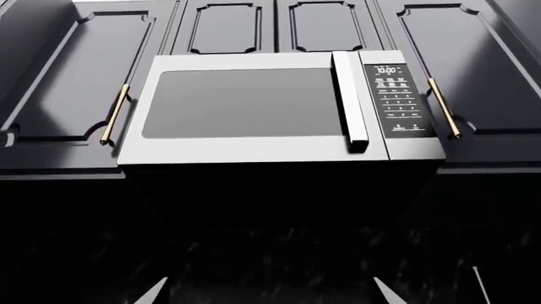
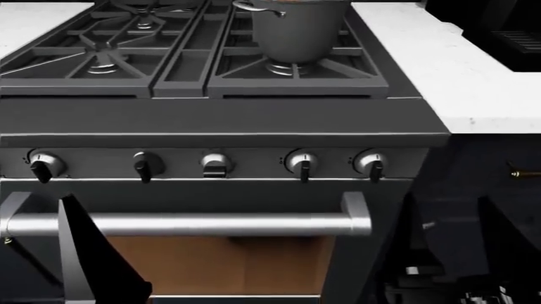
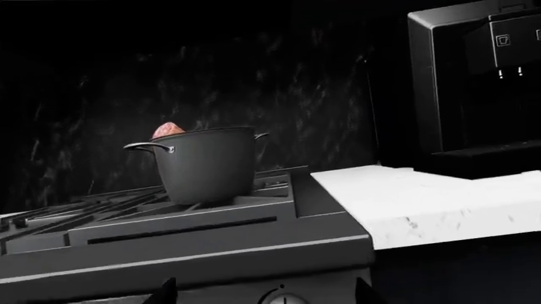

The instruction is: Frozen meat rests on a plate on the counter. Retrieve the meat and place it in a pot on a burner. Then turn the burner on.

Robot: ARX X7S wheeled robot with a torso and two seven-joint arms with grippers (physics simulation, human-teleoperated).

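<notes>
The meat [image 3: 168, 130] pokes out of the pot [image 3: 205, 164] on the burner [image 2: 292, 68], top middle. Both grippers stand open and empty.

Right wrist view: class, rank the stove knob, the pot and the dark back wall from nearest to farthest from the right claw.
1. The stove knob, just ahead of the right claw, low on the stove's front.
2. The pot, farther back, with the meat poking out of its top.
3. The dark back wall, behind the pot.

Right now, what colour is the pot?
Dark grey pot, clearest in the right wrist view.
</notes>
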